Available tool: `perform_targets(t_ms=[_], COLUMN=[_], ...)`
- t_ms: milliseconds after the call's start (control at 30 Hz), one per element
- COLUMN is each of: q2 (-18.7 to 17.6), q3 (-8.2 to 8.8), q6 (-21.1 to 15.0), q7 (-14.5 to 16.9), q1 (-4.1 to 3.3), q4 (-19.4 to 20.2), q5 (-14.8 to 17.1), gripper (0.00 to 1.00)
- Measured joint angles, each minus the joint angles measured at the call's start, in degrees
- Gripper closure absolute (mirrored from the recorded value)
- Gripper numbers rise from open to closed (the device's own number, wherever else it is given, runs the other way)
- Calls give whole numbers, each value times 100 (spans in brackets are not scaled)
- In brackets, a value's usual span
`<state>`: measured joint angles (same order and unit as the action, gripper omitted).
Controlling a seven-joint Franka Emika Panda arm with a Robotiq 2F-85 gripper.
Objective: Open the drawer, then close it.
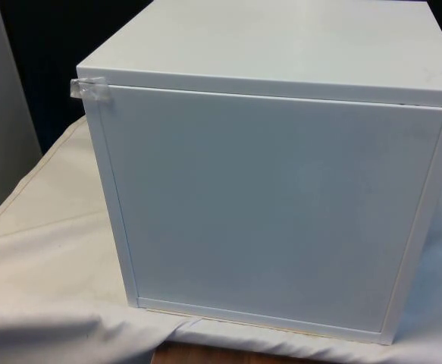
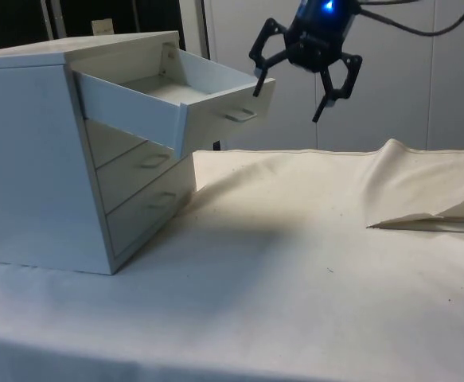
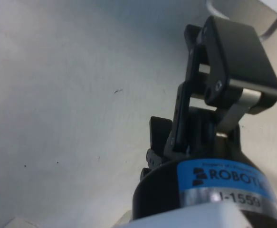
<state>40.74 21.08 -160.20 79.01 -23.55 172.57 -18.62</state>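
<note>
A white chest of drawers [image 2: 48, 151] is seen standing on the table [image 2: 295, 270], which is covered by a white cloth [image 2: 311, 239]. In the side view the chest is placed at the left, with its drawer fronts turned towards the open stretch of cloth. Four drawers are stacked in it. The top drawer [image 2: 176, 99] is pulled well out of the body, so that its inside is exposed, and a small handle [image 2: 240, 116] is carried on its front. The three drawers below it are pushed in, and the lowest two are fitted with the same kind of handle.

The black gripper [image 2: 290, 103] is held in the air just beyond the front of the open drawer, at about the height of that front and well above the cloth. Its fingers [image 2: 331, 87] are spread wide apart, and nothing is held between them. One finger is seen close to the upper edge of the drawer front; whether it is touching cannot be told.

In the front view the plain back panel of the chest [image 1: 274, 205] is turned to the camera, and a scrap of clear tape [image 1: 90, 89] is stuck at its upper corner on the front view's left. In the wrist view one finger [image 3: 228, 61] is shown above the bare cloth [image 3: 71, 95].
</note>
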Motion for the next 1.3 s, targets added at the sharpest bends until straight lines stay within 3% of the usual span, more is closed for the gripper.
perform_targets(t_ms=[567, 833, 900, 933, 1000, 1133, 1233, 1300], q2=[-785, -911, -951, -997, -1043, -1112, -1163, -1180], q3=[-395, -435, -435, -435, -441, -447, -447, -447], q6=[-544, -630, -636, -647, -659, -693, -762, -779], q7=[-183, -212, -212, -212, -212, -212, -212, -212], q1=[0, -6, -6, -6, -6, -6, -6, -6], q4=[34, 11, -6, -23, -46, -74, -80, -80], q5=[0, 0, 0, 0, 0, 0, 0, 0], gripper=[0, 2, 11, 22, 33, 48, 71, 82])
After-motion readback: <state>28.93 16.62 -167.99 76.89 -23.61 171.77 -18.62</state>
